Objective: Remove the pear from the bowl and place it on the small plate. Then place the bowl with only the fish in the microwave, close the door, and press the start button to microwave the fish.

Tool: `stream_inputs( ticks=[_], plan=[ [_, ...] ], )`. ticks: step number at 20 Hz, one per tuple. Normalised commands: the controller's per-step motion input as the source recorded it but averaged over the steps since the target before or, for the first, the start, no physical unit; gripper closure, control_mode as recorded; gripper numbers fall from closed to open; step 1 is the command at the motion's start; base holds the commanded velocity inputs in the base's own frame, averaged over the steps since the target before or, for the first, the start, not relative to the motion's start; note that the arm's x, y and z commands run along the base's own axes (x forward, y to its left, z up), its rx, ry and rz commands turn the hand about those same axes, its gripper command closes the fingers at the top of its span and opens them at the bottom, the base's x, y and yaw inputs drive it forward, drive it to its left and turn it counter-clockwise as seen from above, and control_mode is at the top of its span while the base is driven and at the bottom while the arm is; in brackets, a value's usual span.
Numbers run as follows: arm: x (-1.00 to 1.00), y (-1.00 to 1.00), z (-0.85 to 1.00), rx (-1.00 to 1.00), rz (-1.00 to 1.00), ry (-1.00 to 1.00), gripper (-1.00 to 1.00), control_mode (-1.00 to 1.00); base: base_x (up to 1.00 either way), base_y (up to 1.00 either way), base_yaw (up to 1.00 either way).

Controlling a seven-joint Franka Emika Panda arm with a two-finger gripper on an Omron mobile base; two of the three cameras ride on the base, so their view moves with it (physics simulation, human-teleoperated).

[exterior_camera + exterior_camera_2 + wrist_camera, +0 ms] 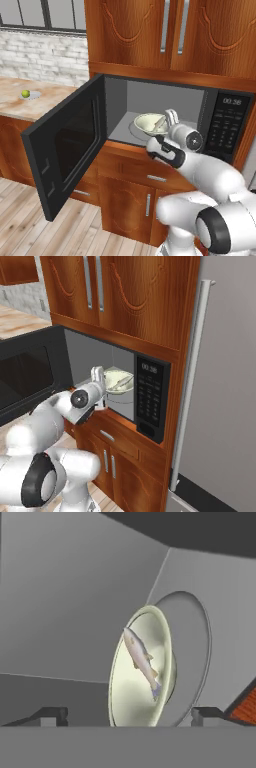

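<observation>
At the mouth of the large black built-in microwave [165, 117] the white arm's two-finger jaws [129, 714] stand wide and empty, one dark tip low on each side of the hand view. Between and just beyond them sits the wide, shallow pale cream-green bowl [131, 687], resting on the round glass turntable [192, 647] over the grey interior floor. The slim silvery-grey fish [141, 661] lies across the bowl's inside; whether the tips still graze the rim is hard to tell. Left of the opening the wide black door [65, 147] with its dark window hangs fully open. Brown wooden cabinets [170, 30] enclose the microwave above and below. Well away to the left, on the pale stone table [20, 102], the small yellow-green pear [25, 93] rests on the small flat grey-white plate [34, 95].
</observation>
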Motion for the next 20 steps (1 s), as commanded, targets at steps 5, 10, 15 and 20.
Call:
stream_inputs(
  ticks=[5,10,15,20],
  plan=[
    [-0.44,0.15,1.00,0.00,0.00,0.40,-1.00,-1.00,0.00,0.00,0.00],
    [-0.38,0.13,1.00,0.00,0.00,0.48,-1.00,-1.00,0.00,0.00,0.00],
    [-0.78,0.16,0.13,-0.04,0.00,0.24,-1.00,-1.00,0.00,0.00,0.00],
    [-1.00,0.40,-0.84,-0.16,0.03,-0.17,-1.00,-1.00,0.00,0.00,0.00]
  ],
)
